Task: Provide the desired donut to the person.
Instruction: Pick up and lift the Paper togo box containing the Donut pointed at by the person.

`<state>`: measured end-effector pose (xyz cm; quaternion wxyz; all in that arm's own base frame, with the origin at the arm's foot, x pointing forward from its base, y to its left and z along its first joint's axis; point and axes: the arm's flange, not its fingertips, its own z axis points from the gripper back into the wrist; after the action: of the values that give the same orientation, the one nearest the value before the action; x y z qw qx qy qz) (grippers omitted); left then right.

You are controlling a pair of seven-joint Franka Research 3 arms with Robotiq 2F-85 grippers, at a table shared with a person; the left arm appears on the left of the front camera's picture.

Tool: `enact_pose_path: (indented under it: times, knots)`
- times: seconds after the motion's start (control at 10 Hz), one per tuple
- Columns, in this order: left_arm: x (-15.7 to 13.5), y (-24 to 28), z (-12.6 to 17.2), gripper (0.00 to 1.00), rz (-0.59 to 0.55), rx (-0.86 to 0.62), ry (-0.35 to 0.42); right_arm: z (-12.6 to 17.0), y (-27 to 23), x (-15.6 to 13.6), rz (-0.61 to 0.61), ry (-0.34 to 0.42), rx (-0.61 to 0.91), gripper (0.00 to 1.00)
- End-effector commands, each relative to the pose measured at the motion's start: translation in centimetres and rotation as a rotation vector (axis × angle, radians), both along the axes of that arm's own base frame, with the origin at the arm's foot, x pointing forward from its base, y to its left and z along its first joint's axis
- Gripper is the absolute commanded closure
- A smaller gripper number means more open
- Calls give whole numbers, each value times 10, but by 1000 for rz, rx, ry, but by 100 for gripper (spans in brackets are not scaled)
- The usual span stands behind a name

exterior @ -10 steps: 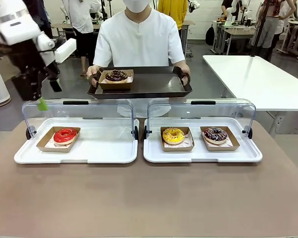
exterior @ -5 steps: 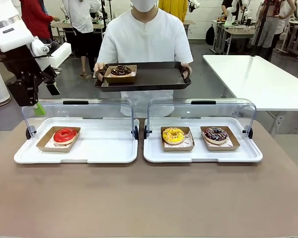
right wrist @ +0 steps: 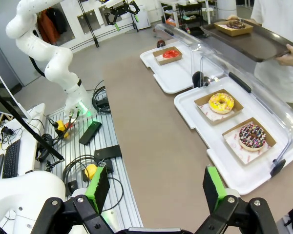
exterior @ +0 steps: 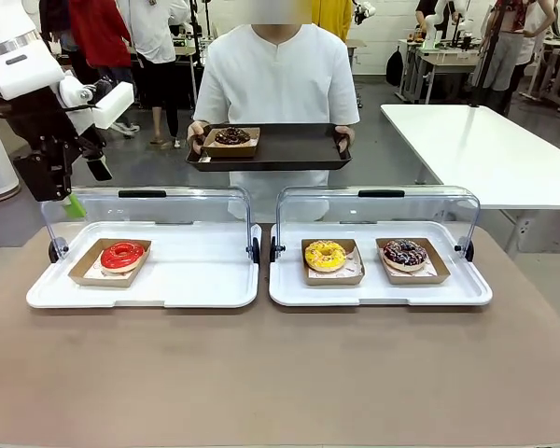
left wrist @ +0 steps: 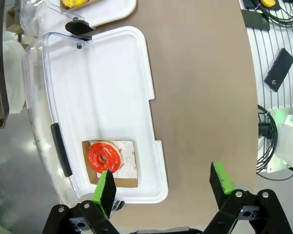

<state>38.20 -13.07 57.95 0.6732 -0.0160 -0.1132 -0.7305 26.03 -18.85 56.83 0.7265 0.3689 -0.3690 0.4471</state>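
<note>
Donuts rest on the near worktop [exterior: 280, 373]: a red donut [exterior: 122, 254] in the left tray [exterior: 196, 280], a yellow donut [exterior: 325, 255] and a sprinkled donut [exterior: 405, 252] in the right tray [exterior: 373, 291]. The left gripper [left wrist: 162, 185] hangs over the left tray's far-left corner. Its fingers and those of the right gripper [right wrist: 155, 187] are released and empty. Beyond the worktop, the person [exterior: 275, 75] holds a dark tray [exterior: 294, 149] bearing the chocolate donut [exterior: 231, 136].

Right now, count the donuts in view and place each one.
4: red-glazed donut in the left white plastic tray; yellow-iced donut and sprinkled chocolate donut in the right white tray; brown-glazed donut on the dark tray the person holds.
</note>
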Motion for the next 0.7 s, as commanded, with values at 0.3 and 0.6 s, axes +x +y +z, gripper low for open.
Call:
enact_pose_path:
  times: [0.3, 0.6]
  knots:
    - [-10, 42, -7, 0, 154, -275, 22, 1, 0, -1, 7, -8, 7, 0]
    - [-2, 122, 8, 0, 297, -634, 56, 1, 0, -1, 7, -8, 7, 0]
